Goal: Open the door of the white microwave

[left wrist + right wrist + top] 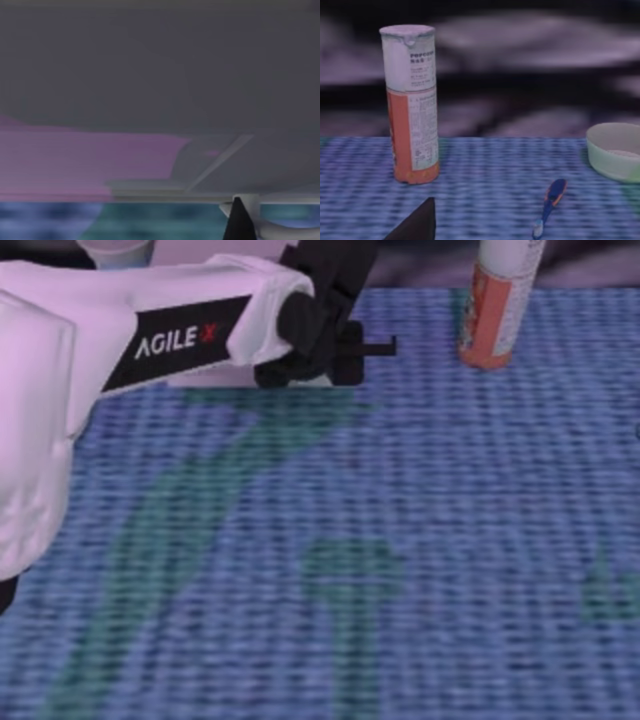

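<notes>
Grey translucent door [160,70] fills the left wrist view, pinkish floor behind it; the white microwave [215,380] is partly hidden under the left arm at the table's back edge, left of centre. Left gripper [375,343] beside it, finger spread unclear. Right gripper's spread unclear too. Cylindrical canister [497,300] cut off.

blue woven cloth [420,540] with green marks; orange-and-white canister [412,105].

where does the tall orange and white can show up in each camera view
Top view: the can stands at the upper edge, right of centre, on the blue woven cloth.
Left wrist view: not in it.
Right wrist view: the can stands upright, left of centre.
Shared landmark: the blue cloth.
</notes>
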